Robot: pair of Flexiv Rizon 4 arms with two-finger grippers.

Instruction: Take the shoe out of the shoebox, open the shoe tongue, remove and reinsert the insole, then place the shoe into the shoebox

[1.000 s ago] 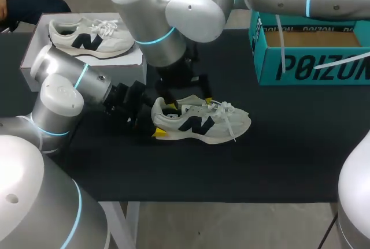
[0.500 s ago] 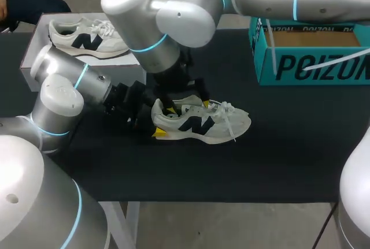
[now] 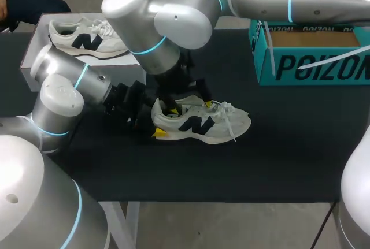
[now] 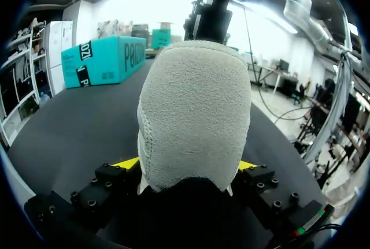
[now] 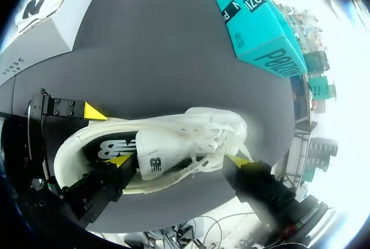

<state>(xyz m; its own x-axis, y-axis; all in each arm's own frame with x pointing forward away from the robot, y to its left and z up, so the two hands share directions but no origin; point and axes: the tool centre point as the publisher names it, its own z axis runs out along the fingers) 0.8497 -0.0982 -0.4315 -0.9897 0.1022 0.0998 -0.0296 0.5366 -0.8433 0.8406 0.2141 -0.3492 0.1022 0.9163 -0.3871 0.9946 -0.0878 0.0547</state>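
Note:
A grey-white shoe [image 3: 202,123] with a dark logo lies on its sole mid-table, toe pointing right. My left gripper [image 3: 155,121] clasps its heel from the left; in the left wrist view the suede heel [image 4: 193,110] fills the space between both yellow tips of the left gripper [image 4: 185,164]. My right gripper [image 3: 189,107] hangs open over the shoe's mouth. One right fingertip [image 5: 119,160] is down inside the opening on the insole, the other beyond the laces, with the tongue [image 5: 156,162] between them. The teal shoebox [image 3: 312,58] stands open at the back right.
A second matching shoe [image 3: 87,35] rests on a white box lid [image 3: 34,52] at the back left. The black table top [image 3: 231,168] stretches in front of the shoe. My right arm's large elbow [image 3: 167,18] hangs over the table's middle back.
My right arm has shifted a little to the left and its fingers have sunk slightly into the shoe's mouth. The shoe and my left gripper have stayed put.

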